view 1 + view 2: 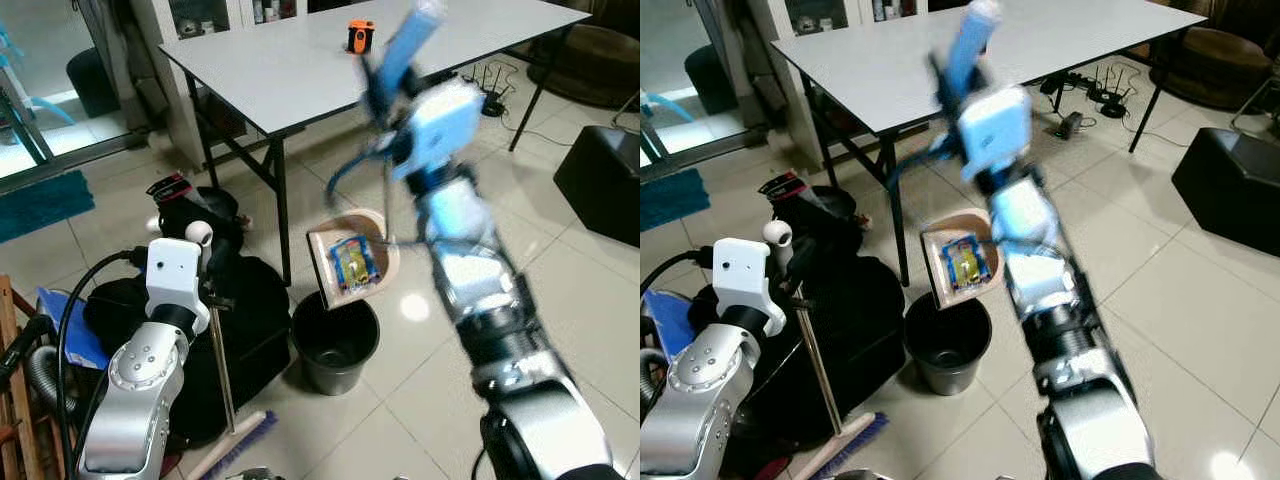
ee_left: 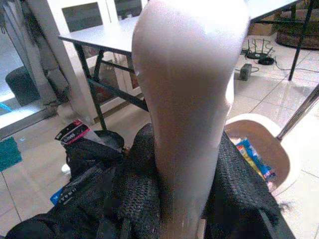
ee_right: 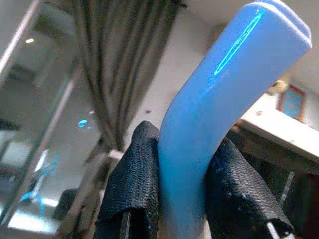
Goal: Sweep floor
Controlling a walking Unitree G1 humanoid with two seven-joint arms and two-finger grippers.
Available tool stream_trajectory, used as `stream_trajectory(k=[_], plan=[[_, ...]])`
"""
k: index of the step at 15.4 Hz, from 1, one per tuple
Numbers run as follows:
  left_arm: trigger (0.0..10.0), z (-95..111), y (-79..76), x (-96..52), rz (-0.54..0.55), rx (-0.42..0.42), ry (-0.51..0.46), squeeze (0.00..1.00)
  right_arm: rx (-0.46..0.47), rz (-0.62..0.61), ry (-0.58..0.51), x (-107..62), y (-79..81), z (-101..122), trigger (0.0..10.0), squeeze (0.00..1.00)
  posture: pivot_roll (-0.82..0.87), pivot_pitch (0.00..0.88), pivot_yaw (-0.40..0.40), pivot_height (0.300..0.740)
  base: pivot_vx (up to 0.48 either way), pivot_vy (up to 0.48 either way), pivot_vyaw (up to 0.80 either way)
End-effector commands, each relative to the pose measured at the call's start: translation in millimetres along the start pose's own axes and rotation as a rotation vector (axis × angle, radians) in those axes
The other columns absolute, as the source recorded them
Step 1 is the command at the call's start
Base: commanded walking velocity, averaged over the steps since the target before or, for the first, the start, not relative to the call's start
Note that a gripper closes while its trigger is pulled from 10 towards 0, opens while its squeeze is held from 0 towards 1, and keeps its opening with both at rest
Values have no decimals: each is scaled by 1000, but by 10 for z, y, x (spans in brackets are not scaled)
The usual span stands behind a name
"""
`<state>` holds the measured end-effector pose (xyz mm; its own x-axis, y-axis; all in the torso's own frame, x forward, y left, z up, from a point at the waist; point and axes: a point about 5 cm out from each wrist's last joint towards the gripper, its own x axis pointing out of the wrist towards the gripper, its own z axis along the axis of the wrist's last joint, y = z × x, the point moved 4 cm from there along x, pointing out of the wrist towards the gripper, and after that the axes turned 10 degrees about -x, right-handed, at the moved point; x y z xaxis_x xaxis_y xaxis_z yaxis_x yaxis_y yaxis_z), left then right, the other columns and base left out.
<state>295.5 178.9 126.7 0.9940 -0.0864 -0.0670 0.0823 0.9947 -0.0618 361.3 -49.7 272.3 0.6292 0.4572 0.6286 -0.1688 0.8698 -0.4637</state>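
Right end effector (image 3: 167,194) is raised high over the floor, its two black fingers (image 3: 130,174) clamped on the light blue plastic handle (image 1: 405,45) of a long-handled dustpan. From that grip a thin metal shaft slopes down and toward the robot's left to the beige dustpan scoop (image 1: 352,262), which hangs tilted directly above the round black plastic bin (image 1: 335,340) on the tiled floor (image 1: 590,300). A blue and yellow wrapper (image 1: 354,262) lies inside the scoop, not yet dropped. Left end effector (image 2: 184,199) is closed around the pale rounded top of an upright broom handle (image 1: 222,370), whose purple bristled head (image 1: 240,450) rests on the floor beside a black bag (image 1: 250,310). Judging by this, emptying turns on tipping the scoop further, since the bin sits straight below it and the right arm alone controls that tilt.
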Motion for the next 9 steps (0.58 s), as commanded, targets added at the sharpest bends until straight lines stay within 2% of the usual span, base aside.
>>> stream_trajectory(k=[1, 2, 6, 9], plan=[[10000, 102, -25, -11, -16, 14, -30, 0, -31, 41, -54, 5, 68, 84, 10000, 0, 110, 4, 22, 740, 0, 0, 0], [10000, 101, -29, -8, -20, 15, -29, 0, -60, 130, -76, -66, 254, 98, 10000, 0, 109, 5, 23, 740, 0, 0, 0], [10000, 103, -45, 3, -27, 15, -29, 0, -122, 255, -89, -201, 480, 70, 10000, 0, 106, 5, 25, 740, 0, 0, 0], [10000, 106, -55, 11, -31, 10, -31, 0, -107, 213, -87, -196, 421, 76, 10000, 0, 104, 0, 26, 740, 0, 0, 0]])
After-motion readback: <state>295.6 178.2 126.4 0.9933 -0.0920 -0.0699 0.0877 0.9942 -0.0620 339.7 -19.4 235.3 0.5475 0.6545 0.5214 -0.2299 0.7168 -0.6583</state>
